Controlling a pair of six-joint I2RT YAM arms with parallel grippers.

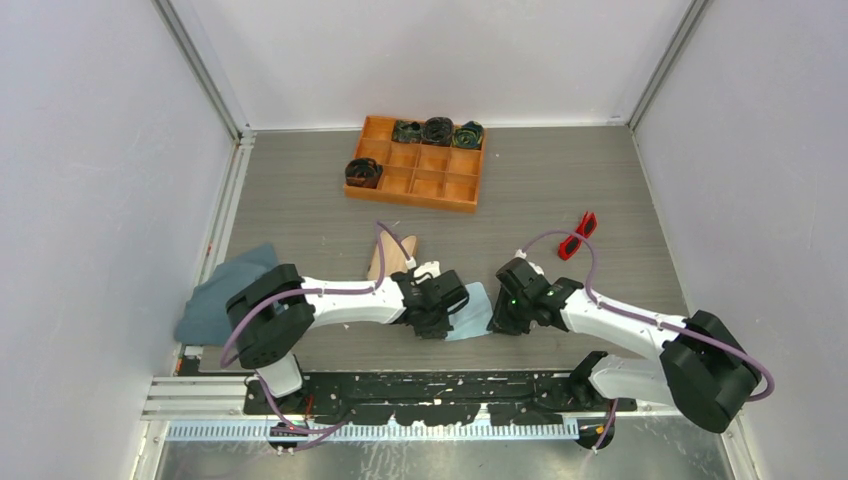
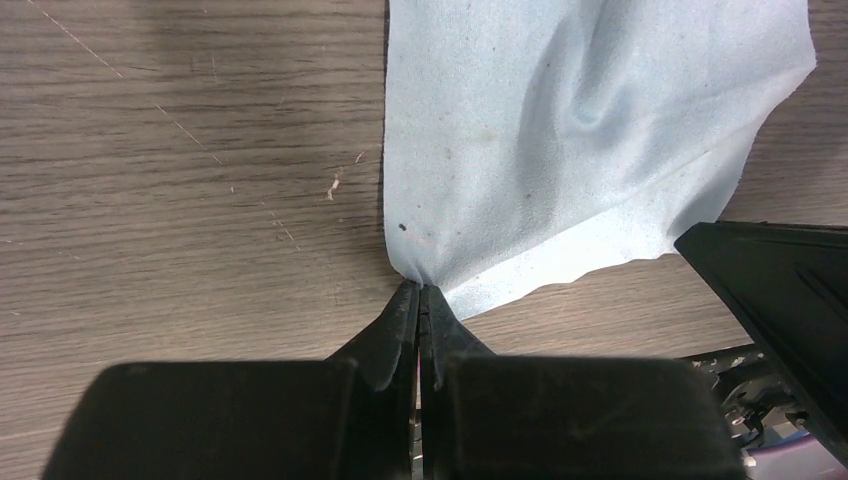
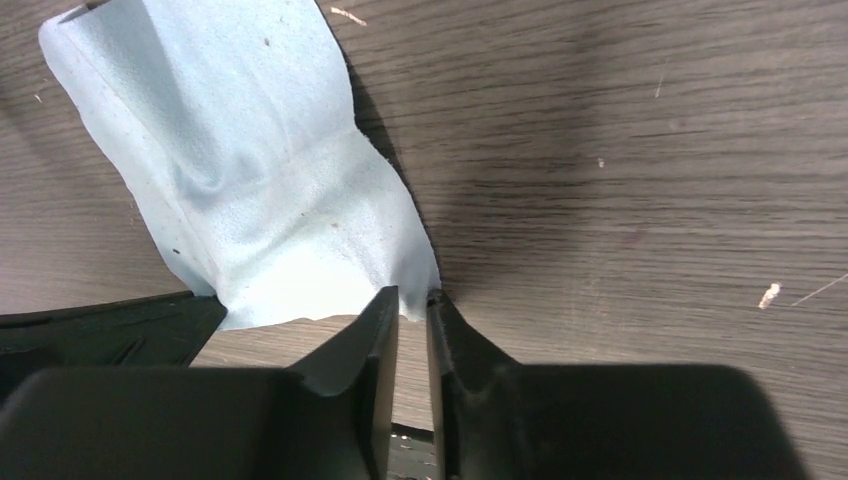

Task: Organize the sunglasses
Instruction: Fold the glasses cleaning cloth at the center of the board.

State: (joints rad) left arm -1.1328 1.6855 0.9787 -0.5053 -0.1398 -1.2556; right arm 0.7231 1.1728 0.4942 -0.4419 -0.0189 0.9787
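Observation:
The red sunglasses (image 1: 577,236) lie on the table, at the right and beyond my right arm, apart from both grippers. A small light blue cloth (image 1: 470,311) lies between my grippers. My left gripper (image 1: 452,304) is shut on one corner of the cloth (image 2: 560,130); its tips (image 2: 420,290) pinch the fabric just above the table. My right gripper (image 1: 497,318) stands at the opposite corner of the cloth (image 3: 270,190). Its jaws (image 3: 411,295) are a narrow gap apart, with the cloth corner at their tips. The tan plaid case (image 1: 392,258) lies behind my left wrist.
An orange compartment tray (image 1: 462,188) stands at the back, with dark rolled items in several cells. A grey-blue cloth (image 1: 225,290) lies at the table's left edge. White walls close in both sides.

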